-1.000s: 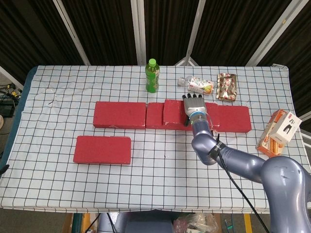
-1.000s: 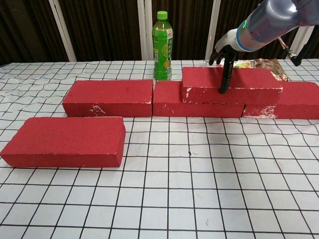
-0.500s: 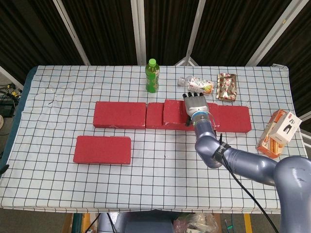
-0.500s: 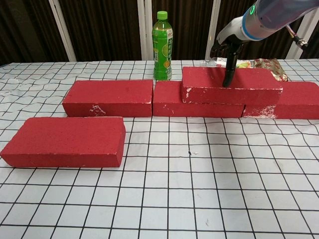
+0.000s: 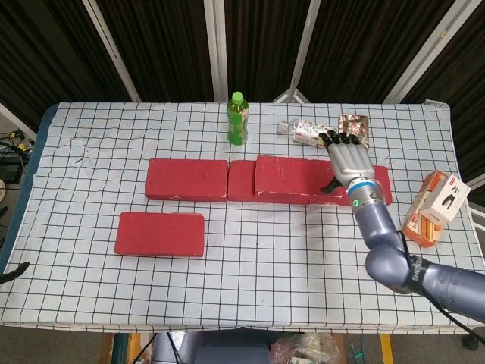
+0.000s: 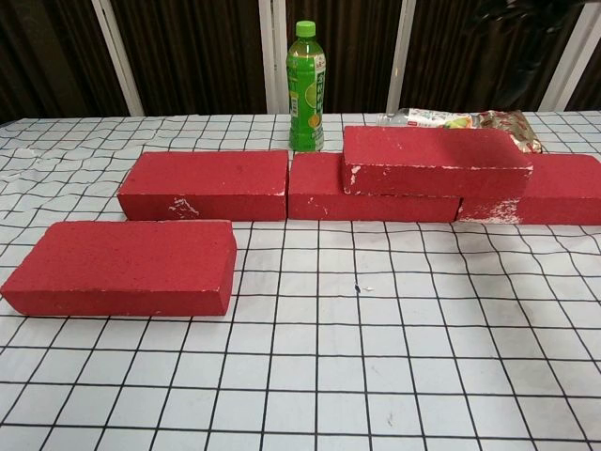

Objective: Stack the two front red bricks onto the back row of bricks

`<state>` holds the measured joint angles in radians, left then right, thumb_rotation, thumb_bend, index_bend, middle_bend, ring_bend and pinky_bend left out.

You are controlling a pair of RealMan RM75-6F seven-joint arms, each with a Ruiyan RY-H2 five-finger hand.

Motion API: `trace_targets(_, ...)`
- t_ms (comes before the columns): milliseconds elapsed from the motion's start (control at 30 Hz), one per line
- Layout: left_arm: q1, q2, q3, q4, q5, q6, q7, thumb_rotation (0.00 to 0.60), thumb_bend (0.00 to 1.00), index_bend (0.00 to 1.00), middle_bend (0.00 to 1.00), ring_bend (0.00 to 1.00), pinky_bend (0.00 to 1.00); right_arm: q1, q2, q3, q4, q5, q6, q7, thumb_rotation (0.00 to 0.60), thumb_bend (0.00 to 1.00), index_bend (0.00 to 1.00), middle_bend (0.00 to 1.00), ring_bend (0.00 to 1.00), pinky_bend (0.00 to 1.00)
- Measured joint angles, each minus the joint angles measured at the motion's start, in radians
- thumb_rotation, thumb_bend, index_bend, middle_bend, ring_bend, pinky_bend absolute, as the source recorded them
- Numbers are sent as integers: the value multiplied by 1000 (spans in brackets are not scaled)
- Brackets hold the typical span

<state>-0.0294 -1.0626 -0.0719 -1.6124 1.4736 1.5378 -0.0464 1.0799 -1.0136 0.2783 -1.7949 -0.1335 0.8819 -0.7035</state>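
One red brick (image 5: 292, 174) (image 6: 432, 160) lies stacked across the middle brick (image 5: 241, 180) (image 6: 319, 193) and right brick (image 5: 381, 182) (image 6: 559, 188) of the back row. The back left brick (image 5: 187, 179) (image 6: 207, 183) has nothing on top. A single red brick (image 5: 160, 233) (image 6: 122, 266) lies flat at the front left. My right hand (image 5: 348, 158) hovers over the right end of the stacked brick, fingers spread, holding nothing; the chest view shows it blurred at the top right. A dark tip (image 5: 14, 271) at the left edge may be my left hand; its fingers are unreadable.
A green bottle (image 5: 237, 119) (image 6: 306, 86) stands behind the back row. A clear labelled bottle on its side and a foil pack (image 5: 354, 135) lie at the back right. An orange and white box (image 5: 433, 206) sits near the right table edge.
My right hand has lifted off the stacked brick and moved right, still partly in the chest view. The stacked brick stays in place. The dark tip at the left edge has come further in.
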Motion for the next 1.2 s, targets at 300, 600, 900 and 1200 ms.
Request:
trace_targets(300,-47,-11,21,-23,103,-26,-13,600,0,89,0,0,31,-188,119,-7,-82,-273,2,218,600,134,31,0,0,0)
trace_targets(600,-152,47,25,-138,97,-224,8,600,0,72,0,0,29,-469,165,-97,-222,-669,223,359,600,133,16,0,0,0)
trace_targets(900,-275,138,25,-295,39,-436,84,600,0,62,0,0,5,-706,112,-227,-235,-1011,481,465,600,134,16,0,0,0)
trace_targets(1200,-274,63,25,-354,-41,-400,286,600,0,59,0,0,0,-844,44,-294,-183,-1170,632,478,600,133,16,0,0,0)
